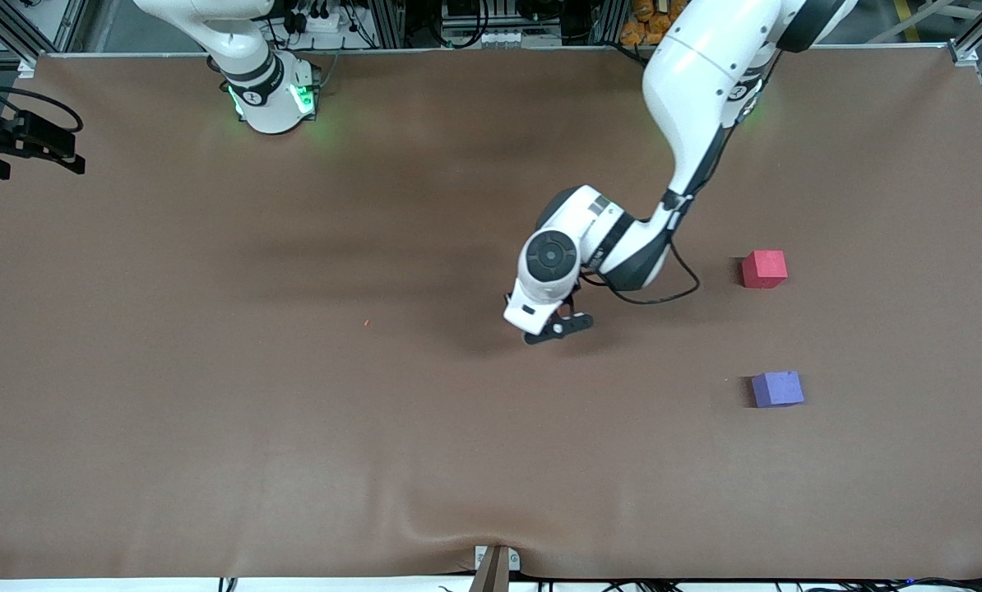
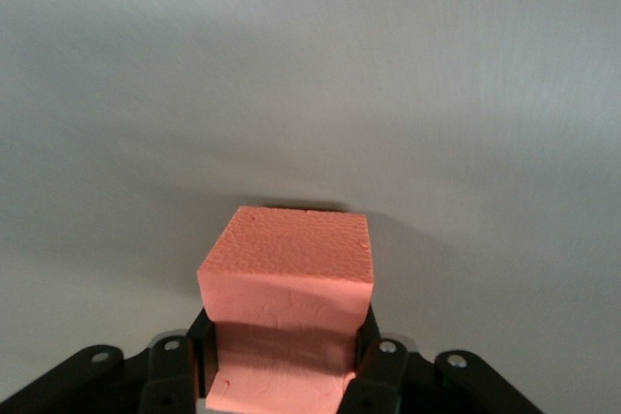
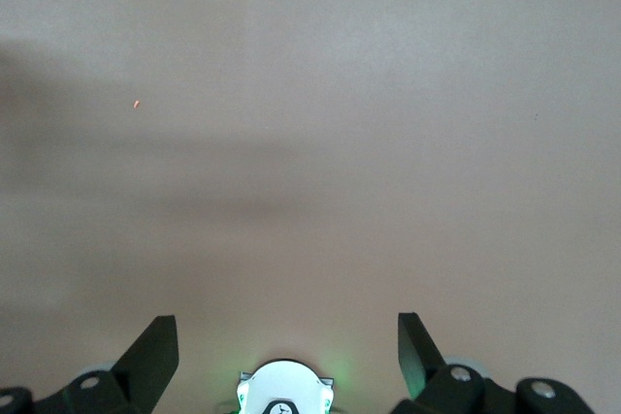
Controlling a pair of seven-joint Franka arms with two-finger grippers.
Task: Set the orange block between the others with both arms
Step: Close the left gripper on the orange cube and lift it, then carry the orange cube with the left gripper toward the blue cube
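Observation:
The orange block (image 2: 286, 254) shows only in the left wrist view, clamped between the black fingers of my left gripper (image 2: 286, 336), which is shut on it. In the front view the left gripper (image 1: 557, 325) hangs low over the middle of the table and the hand hides the block. The red-pink cube (image 1: 764, 269) and the purple-blue cube (image 1: 777, 389) sit apart toward the left arm's end, the purple-blue one nearer the front camera. My right gripper (image 3: 287, 336) is open and holds nothing, high over bare table near its own base (image 3: 286, 390). The right arm waits.
The brown table cloth (image 1: 294, 427) covers the whole top. A tiny red speck (image 1: 366, 322) lies near the middle. Black gear with a cable (image 1: 22, 144) shows at the edge at the right arm's end. A gap separates the two cubes.

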